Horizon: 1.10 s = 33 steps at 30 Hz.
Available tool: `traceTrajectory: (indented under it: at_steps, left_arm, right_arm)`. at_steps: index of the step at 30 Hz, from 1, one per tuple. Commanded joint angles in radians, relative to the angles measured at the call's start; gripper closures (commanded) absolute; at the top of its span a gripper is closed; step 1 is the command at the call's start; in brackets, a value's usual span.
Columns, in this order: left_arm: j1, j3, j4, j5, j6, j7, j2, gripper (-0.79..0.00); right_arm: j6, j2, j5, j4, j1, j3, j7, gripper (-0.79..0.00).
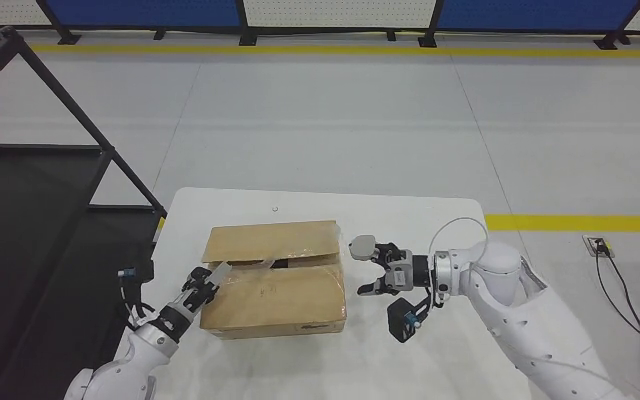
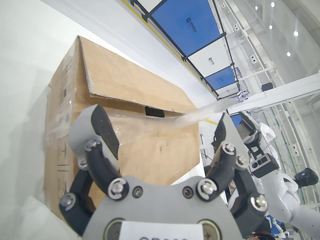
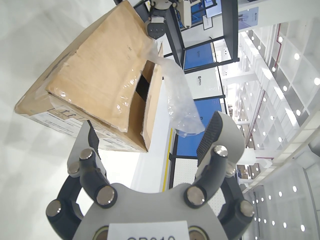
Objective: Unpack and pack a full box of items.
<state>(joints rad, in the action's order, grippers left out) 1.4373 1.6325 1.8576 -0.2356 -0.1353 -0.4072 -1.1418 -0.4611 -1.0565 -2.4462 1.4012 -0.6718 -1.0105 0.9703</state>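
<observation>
Table [image 1: 420, 215]: white and wide, it carries the one load. The cardboard box [image 1: 275, 290] sits about mid-table, long side running left to right, with its top flaps down.

The left pincer [image 2: 160, 116] is at the box's left end toward the near corner, released, fingers spread wide and holding nothing. The right pincer [image 1: 368, 266] is just off the box's right end, also released, with a clear gap to the cardboard.

A strip of clear tape [image 3: 175, 86] is lifted off the centre seam. One end is attached at the left end of the box and the rest trails loose in the air toward the right. Whether its free end touches a right finger, you cannot tell. A dark slot [image 3: 142, 83] shows where the flaps have parted.

Handling, as a judgement:
- Treat the box as heavy if it is as full as the task says.
- The walls are stiff, but the flaps will bend.
- The tape is thin, limp and sticky, so pinch it near its free end and pull low along the seam.
- For the flaps, take hold at the slot's edge.
</observation>
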Motion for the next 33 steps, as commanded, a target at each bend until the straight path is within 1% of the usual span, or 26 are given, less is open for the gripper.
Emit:
traceTrajectory:
  at_steps: [1, 4, 7, 9, 11, 13, 16, 19, 24, 26, 27, 29, 30, 33]
  left_arm:
    - [0.002, 0.003, 0.000, 0.005, 0.003, 0.015, -0.001, -0.785]
    - [0.003, 0.009, -0.003, 0.043, 0.021, 0.055, -0.004, -0.785]
    - [0.004, 0.017, 0.000, 0.076, 0.025, 0.088, -0.007, -0.785]
    - [0.011, 0.027, 0.009, 0.104, 0.016, 0.111, -0.008, -0.785]
    - [0.023, 0.044, 0.023, 0.142, 0.003, 0.121, -0.009, -0.785]
    - [0.036, 0.071, 0.034, 0.172, 0.007, 0.126, -0.009, -0.785]
    - [0.050, 0.112, 0.033, 0.228, 0.028, 0.133, -0.009, -0.785]
    - [0.065, 0.141, 0.027, 0.205, 0.047, 0.146, -0.007, -0.785]
    - [0.077, 0.137, 0.007, 0.160, 0.045, 0.159, -0.008, -0.785]
    - [0.079, 0.130, 0.005, 0.153, 0.036, 0.164, -0.009, -0.785]
    - [0.079, 0.127, 0.005, 0.157, 0.031, 0.164, -0.009, -0.785]
    - [0.082, 0.127, 0.007, 0.162, 0.021, 0.170, -0.010, -0.785]
    - [0.085, 0.130, 0.010, 0.163, 0.013, 0.182, -0.011, -0.785]
    - [0.102, 0.143, 0.012, 0.166, -0.003, 0.222, -0.013, -0.785]
  right_arm:
    - [0.007, 0.002, 0.035, 0.018, -0.014, -0.016, -0.023, -0.785]
    - [0.013, 0.005, 0.056, 0.079, -0.038, -0.024, -0.039, -0.785]
    - [-0.018, 0.008, 0.044, 0.137, -0.047, -0.014, -0.056, -0.785]
    - [-0.051, 0.006, 0.049, 0.168, -0.047, -0.002, -0.089, -0.785]
    - [-0.094, 0.002, 0.062, 0.190, -0.040, 0.013, -0.136, -0.785]
    - [-0.113, -0.002, 0.078, 0.214, -0.037, 0.021, -0.193, -0.785]
    - [-0.126, -0.003, 0.072, 0.255, -0.033, 0.036, -0.204, -0.785]
    - [-0.128, -0.002, 0.071, 0.258, -0.034, 0.036, -0.206, -0.785]
    - [-0.113, -0.003, 0.074, 0.264, -0.044, 0.041, -0.219, -0.785]
    - [-0.120, -0.009, 0.067, 0.270, -0.037, 0.055, -0.284, -0.785]
    - [-0.119, -0.014, 0.068, 0.277, -0.028, 0.064, -0.338, -0.785]
    - [-0.122, -0.030, 0.083, 0.286, -0.004, 0.089, -0.456, -0.785]
    - [-0.118, -0.041, 0.091, 0.287, 0.012, 0.103, -0.537, -0.785]
    - [-0.138, -0.081, 0.121, 0.272, 0.082, 0.175, -0.729, -0.785]
